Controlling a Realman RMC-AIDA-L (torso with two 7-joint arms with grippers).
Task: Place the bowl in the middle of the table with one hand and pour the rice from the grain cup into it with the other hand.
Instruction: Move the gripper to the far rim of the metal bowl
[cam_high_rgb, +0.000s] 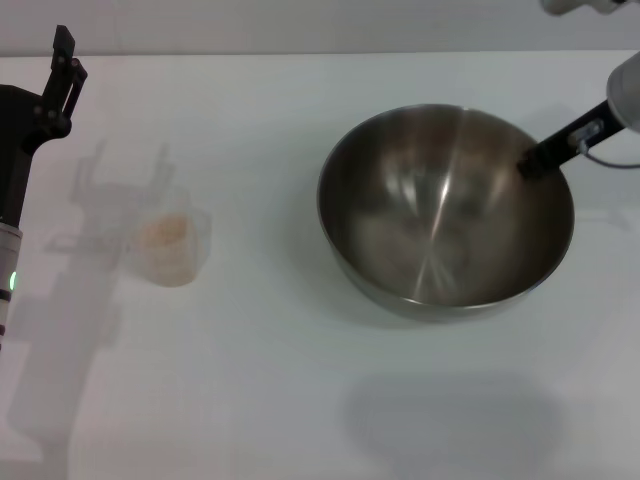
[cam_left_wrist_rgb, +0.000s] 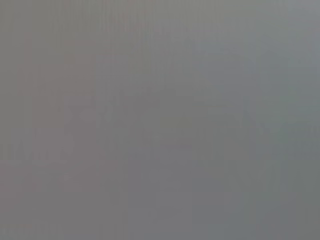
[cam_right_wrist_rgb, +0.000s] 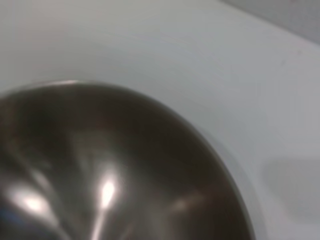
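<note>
From the head camera you have the bowl (cam_high_rgb: 446, 212) sitting right of the table's (cam_high_rgb: 300, 400) middle, upright, its shiny inside empty and its shadow close against its left and near side. Your right gripper (cam_high_rgb: 530, 163) reaches in from the right edge, and its dark tip meets the bowl's far-right rim; it looks to be pinching that rim, with one finger inside the bowl, though the fingers themselves are too small to separate. The cup (cam_high_rgb: 172, 246) stands upright well to the left of the bowl, clear of it, with a low heap of pale rice (cam_high_rgb: 166, 232) showing through its frosted wall. Your left gripper (cam_high_rgb: 63, 72) is up at the far left, raised above the table and apart from the cup, its dark fingers pointing away from you; you cannot tell from here whether they are spread or pressed together, and nothing is in them. Its shadow falls on the table just behind the cup. The left wrist camera gives you only a flat grey field, with nothing you can make out in it. The right wrist camera looks down close onto the bowl (cam_right_wrist_rgb: 115, 170), whose brushed inside fills the lower part of the picture with bright glints, its thin rim curving across against the white table (cam_right_wrist_rgb: 165, 55); that arm's own fingers do not show there.
</note>
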